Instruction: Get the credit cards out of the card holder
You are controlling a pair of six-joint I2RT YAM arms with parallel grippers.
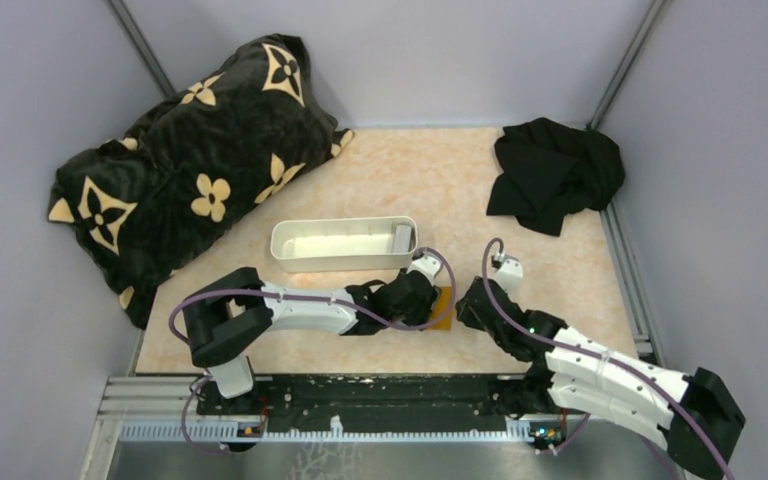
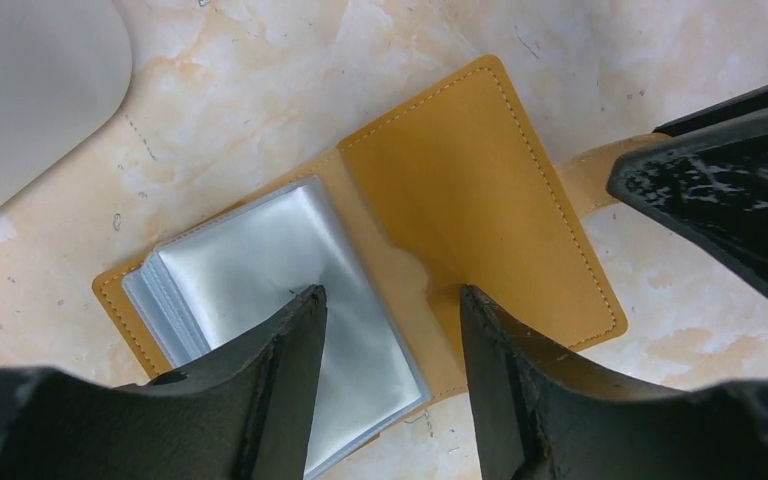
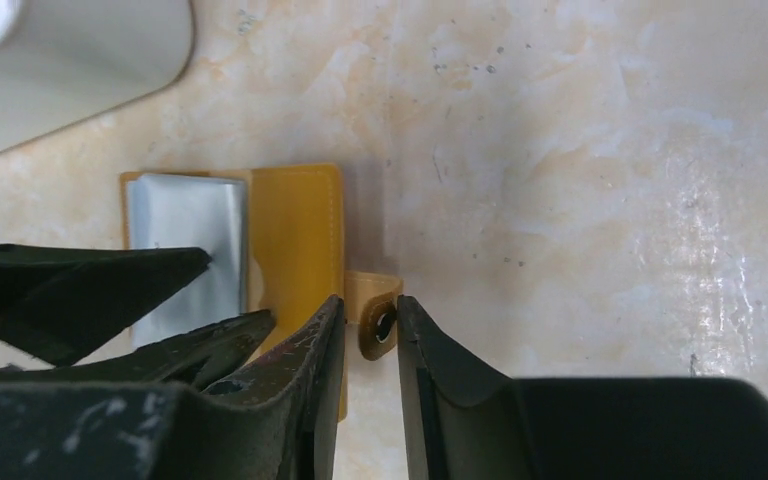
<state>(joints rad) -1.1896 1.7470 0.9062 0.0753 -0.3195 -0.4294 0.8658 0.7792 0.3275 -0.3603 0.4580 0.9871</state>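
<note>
orange-tan card holder (image 2: 480,190), white tray (image 1: 340,261)

Bare tabletop (image 3: 580,200) right of card holder (image 2: 480,200); white tray (image 1: 340,263) just behind; left claw (image 2: 390,300), right claw (image 3: 370,312) crowded above.

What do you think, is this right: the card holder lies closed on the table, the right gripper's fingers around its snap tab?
Not closed: the card holder lies open on the table, as the left wrist view shows. The right gripper does straddle its snap tab.

Top camera high, looking down; wrist cameras close, facing down, both share card holder (image 2: 480,230).
</note>
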